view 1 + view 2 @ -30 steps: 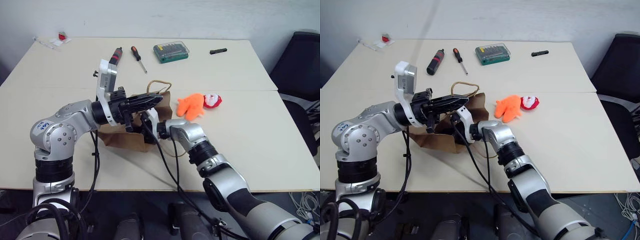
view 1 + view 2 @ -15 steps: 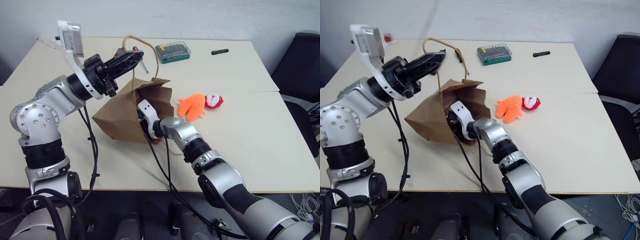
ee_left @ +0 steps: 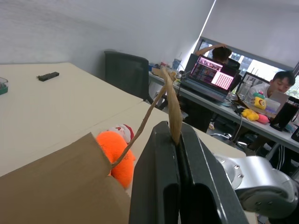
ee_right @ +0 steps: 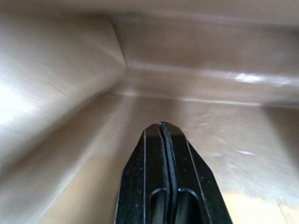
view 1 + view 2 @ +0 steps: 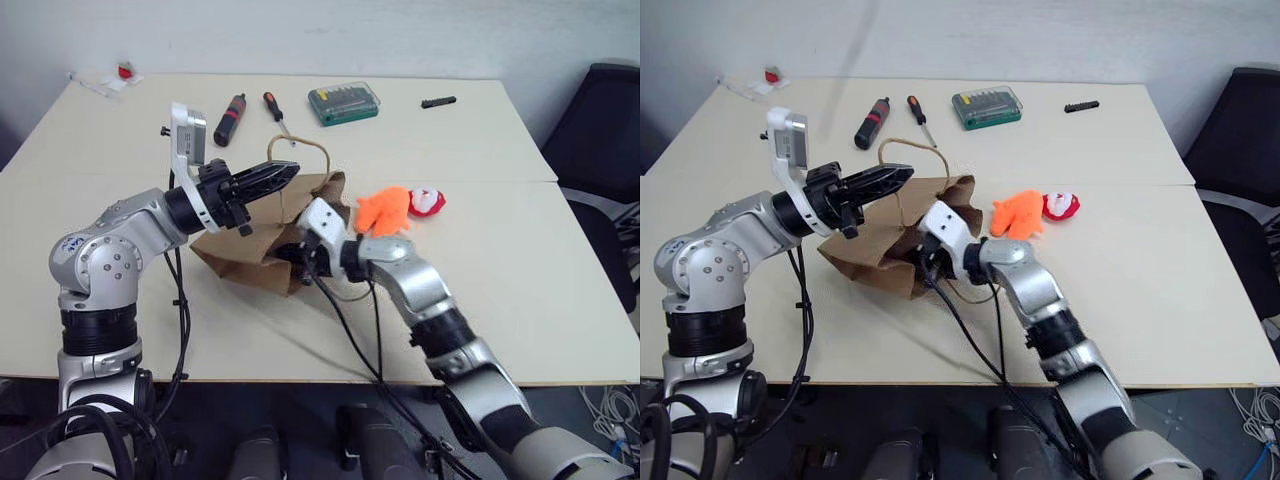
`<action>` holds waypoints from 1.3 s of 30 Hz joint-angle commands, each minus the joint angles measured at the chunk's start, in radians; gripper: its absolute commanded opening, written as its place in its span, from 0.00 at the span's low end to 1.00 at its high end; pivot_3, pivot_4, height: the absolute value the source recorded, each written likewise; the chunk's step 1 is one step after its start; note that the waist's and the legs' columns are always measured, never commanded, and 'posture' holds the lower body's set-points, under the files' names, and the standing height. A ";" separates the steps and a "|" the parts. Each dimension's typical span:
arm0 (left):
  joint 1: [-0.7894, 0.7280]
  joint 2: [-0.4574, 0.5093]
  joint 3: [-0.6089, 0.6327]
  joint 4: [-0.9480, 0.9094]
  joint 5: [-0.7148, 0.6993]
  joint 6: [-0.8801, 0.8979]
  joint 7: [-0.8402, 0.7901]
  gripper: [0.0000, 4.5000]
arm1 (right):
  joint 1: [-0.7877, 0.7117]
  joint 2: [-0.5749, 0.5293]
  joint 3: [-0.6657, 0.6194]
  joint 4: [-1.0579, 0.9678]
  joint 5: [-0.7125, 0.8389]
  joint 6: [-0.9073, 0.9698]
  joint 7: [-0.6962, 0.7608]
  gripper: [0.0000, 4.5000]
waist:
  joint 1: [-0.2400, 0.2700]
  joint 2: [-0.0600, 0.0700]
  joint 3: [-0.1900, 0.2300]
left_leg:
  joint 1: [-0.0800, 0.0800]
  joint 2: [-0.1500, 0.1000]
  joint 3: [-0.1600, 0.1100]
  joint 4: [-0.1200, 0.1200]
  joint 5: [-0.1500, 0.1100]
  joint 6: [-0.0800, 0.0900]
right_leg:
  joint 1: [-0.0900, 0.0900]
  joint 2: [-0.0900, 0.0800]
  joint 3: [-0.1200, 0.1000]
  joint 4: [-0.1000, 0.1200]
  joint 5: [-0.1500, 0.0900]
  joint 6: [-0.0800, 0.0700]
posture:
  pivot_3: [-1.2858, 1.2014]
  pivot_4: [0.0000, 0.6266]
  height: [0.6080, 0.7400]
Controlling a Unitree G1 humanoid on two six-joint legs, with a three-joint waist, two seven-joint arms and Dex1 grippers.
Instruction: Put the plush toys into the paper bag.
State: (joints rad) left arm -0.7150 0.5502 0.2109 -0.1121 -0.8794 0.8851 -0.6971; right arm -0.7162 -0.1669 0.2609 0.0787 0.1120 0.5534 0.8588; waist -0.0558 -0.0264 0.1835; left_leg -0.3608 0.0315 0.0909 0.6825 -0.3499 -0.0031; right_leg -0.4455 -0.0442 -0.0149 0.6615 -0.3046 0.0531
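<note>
The left fingers (image 3: 175,186) are closed on one twisted-cord handle (image 5: 318,158) of the paper bag (image 5: 250,250), pinching the cord between them above the bag's open mouth. The right fingers (image 4: 163,149) are pressed together, holding nothing, and reach inside the paper bag with its brown walls all around them (the right arm enters through the mouth). The bag lies tilted on the bench (image 5: 520,260). Just beside the bag's mouth, on the side away from the left arm, lies the orange plush toy (image 5: 384,211), and touching it on its far side from the bag is the red-and-white plush toy (image 5: 426,201), both outside the bag.
</note>
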 commanded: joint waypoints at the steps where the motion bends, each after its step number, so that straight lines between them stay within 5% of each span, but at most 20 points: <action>1: 0.019 0.032 0.013 -0.029 0.003 -0.015 -0.029 0.00 | 0.094 -0.062 -0.122 -0.282 0.128 0.185 -0.023 0.01 | 0.002 0.000 0.000 | 0.000 0.000 0.000 0.000 0.000 0.000 | 0.000 0.000 0.000 0.000 0.000 0.000 | 0.52 0.24 1.00; 6: 0.028 0.055 0.016 -0.021 -0.002 -0.005 -0.047 0.00 | 0.304 -0.213 -0.361 -0.567 0.260 0.418 -0.082 0.01 | 0.025 0.000 0.000 | 0.000 0.000 0.000 0.000 0.000 0.001 | 0.001 0.000 0.000 -0.002 0.000 0.000 | 0.52 0.24 1.00; 10: 0.038 0.072 0.012 -0.025 -0.004 -0.004 -0.063 0.00 | 0.367 -0.172 -0.666 -0.618 0.379 0.606 -0.222 0.08 | 0.028 0.000 0.000 | 0.001 -0.001 0.000 0.000 -0.001 0.001 | 0.001 0.000 0.001 -0.004 0.000 0.000 | 0.52 0.24 1.00; 14: 0.036 0.072 0.011 -0.025 -0.003 -0.003 -0.063 0.00 | 0.334 -0.120 -0.764 -0.546 0.401 0.643 -0.343 0.37 | 0.024 0.000 0.000 | 0.003 -0.001 0.001 0.000 0.000 0.001 | 0.001 0.000 0.002 -0.002 0.000 0.000 | 0.52 0.24 1.00; 22: 0.025 0.068 0.010 -0.018 0.012 -0.015 -0.054 0.00 | 0.172 -0.061 -0.647 -0.209 0.329 0.434 -0.451 1.00 | 0.020 0.000 0.000 | 0.003 -0.001 0.003 -0.001 0.000 0.001 | 0.001 0.001 0.003 -0.002 0.000 -0.001 | 0.52 0.24 1.00; 30: 0.033 0.076 0.038 -0.028 0.016 -0.023 -0.040 0.00 | -0.061 0.016 -0.621 0.282 0.251 0.158 -0.597 1.00 | 0.013 0.001 0.000 | 0.002 -0.001 0.002 -0.001 0.001 0.001 | 0.001 0.001 0.003 -0.002 0.000 -0.001 | 0.52 0.24 1.00; 33: 0.037 0.076 0.043 -0.036 0.013 -0.022 -0.033 0.00 | -0.082 0.032 -0.626 0.335 0.276 0.105 -0.588 0.86 | 0.009 0.001 0.000 | 0.002 -0.001 0.002 -0.002 0.001 0.001 | 0.001 0.000 0.003 0.000 0.000 -0.001 | 0.52 0.24 1.00; 39: 0.044 0.076 0.048 -0.046 0.011 -0.020 -0.026 0.00 | -0.019 0.027 -0.595 0.201 0.332 0.133 -0.537 0.40 | 0.003 0.001 0.000 | 0.001 0.000 0.001 -0.002 0.000 0.001 | 0.001 0.000 0.002 -0.001 0.000 0.000 | 0.52 0.24 1.00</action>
State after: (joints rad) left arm -0.6727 0.6131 0.2331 -0.1145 -0.8593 0.8812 -0.7227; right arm -0.7504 -0.1315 -0.3458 0.3630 0.4097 0.6766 0.2988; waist -0.0531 -0.0257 0.1839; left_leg -0.3599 0.0313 0.0923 0.6806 -0.3495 -0.0021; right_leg -0.4449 -0.0439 -0.0130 0.6610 -0.3048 0.0528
